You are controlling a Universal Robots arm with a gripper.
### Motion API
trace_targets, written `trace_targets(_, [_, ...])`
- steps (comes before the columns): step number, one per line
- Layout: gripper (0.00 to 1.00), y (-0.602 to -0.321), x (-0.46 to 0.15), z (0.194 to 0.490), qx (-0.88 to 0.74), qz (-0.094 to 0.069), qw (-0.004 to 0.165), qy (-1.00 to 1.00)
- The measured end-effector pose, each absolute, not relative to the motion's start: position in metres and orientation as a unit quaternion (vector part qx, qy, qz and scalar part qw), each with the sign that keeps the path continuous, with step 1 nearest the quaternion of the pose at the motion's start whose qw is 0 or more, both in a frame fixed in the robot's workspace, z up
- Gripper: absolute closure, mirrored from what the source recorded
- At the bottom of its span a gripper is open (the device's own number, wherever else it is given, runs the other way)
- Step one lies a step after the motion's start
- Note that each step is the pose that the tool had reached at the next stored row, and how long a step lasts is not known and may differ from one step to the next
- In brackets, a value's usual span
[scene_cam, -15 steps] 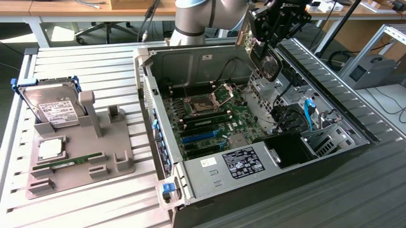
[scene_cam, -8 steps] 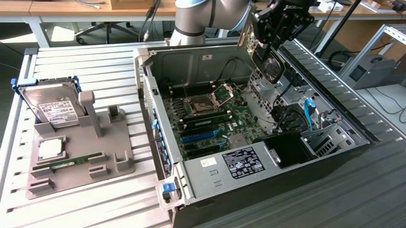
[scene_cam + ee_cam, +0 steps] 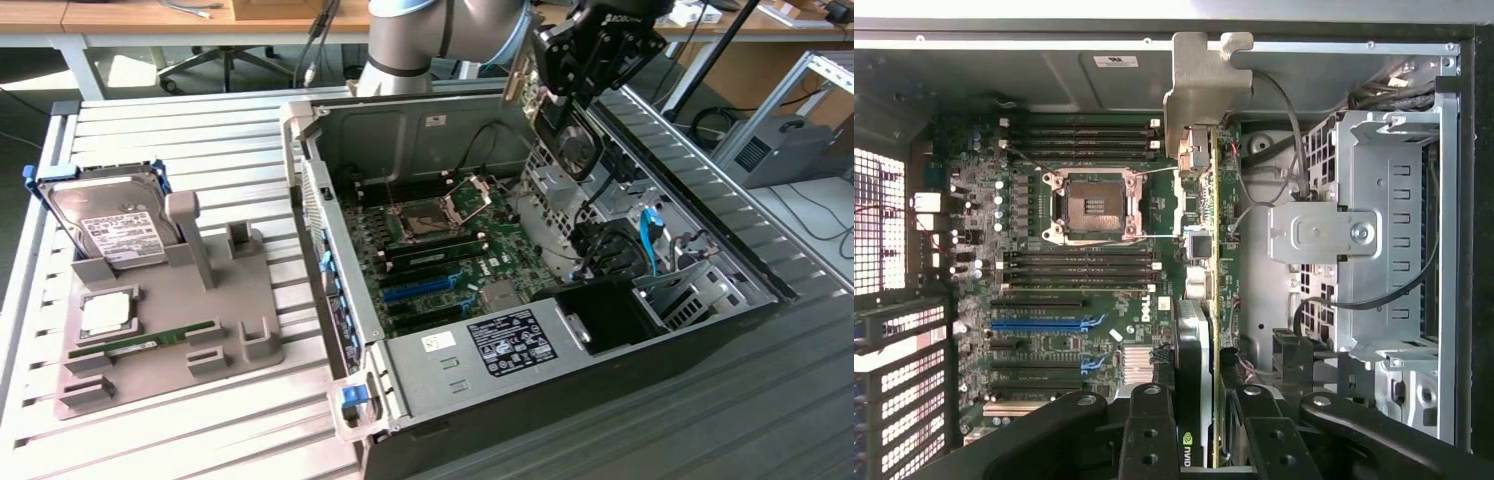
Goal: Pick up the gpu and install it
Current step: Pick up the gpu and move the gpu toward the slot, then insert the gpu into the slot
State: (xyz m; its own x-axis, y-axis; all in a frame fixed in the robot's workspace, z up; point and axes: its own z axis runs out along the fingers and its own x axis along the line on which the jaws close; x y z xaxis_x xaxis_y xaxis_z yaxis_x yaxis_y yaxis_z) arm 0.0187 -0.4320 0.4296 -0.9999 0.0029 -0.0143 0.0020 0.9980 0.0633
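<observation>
My jaws are clamped on the one gpu (image 3: pixel 567 140), a side on each face, and I hold it edge-down over the one open case (image 3: pixel 441 375), clear of the board. In the wrist view the card (image 3: pixel 1199 250) runs away from me with its single metal bracket (image 3: pixel 1199 90) at the far end, by the case wall. It hangs beside the one CPU socket (image 3: pixel 1094 205), between that socket and the drive cage (image 3: pixel 1384 200). The case lies on the slatted worktop (image 3: pixel 174 440). Near the worktop's edge on the exterior view's left sits one grey holder (image 3: pixel 200 300). It carries three parts: one hard drive (image 3: pixel 118 232), one CPU (image 3: pixel 107 313) and one RAM stick (image 3: pixel 140 342).
</observation>
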Motion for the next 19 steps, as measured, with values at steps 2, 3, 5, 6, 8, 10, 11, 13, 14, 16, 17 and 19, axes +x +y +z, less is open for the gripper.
trace_targets(2, [0.73, -0.432, 0.0187, 0.4296, 0.001, 0.032, 0.007, 0.999])
trace_targets(3, [0.73, -0.432, 0.0187, 0.4296, 0.001, 0.032, 0.007, 0.999])
trace_targets(5, [0.73, -0.432, 0.0187, 0.4296, 0.001, 0.032, 0.007, 0.999])
trace_targets(6, [0.73, -0.432, 0.0187, 0.4296, 0.001, 0.032, 0.007, 0.999])
trace_targets(8, [0.73, -0.432, 0.0187, 0.4296, 0.001, 0.032, 0.007, 0.999])
trace_targets(10, [0.73, -0.432, 0.0187, 0.4296, 0.001, 0.032, 0.007, 0.999])
trace_targets(11, [0.73, -0.432, 0.0187, 0.4296, 0.001, 0.032, 0.007, 0.999])
trace_targets(13, [0.73, -0.432, 0.0187, 0.4296, 0.001, 0.032, 0.007, 0.999])
trace_targets(14, [0.73, -0.432, 0.0187, 0.4296, -0.002, 0.032, 0.007, 0.999])
trace_targets(16, [0.73, -0.432, 0.0187, 0.4296, -0.01, 0.032, 0.007, 0.999])
trace_targets(17, [0.73, -0.432, 0.0187, 0.4296, -0.018, 0.032, 0.007, 0.999])
trace_targets(19, [0.73, -0.432, 0.0187, 0.4296, -0.031, 0.032, 0.006, 0.999])
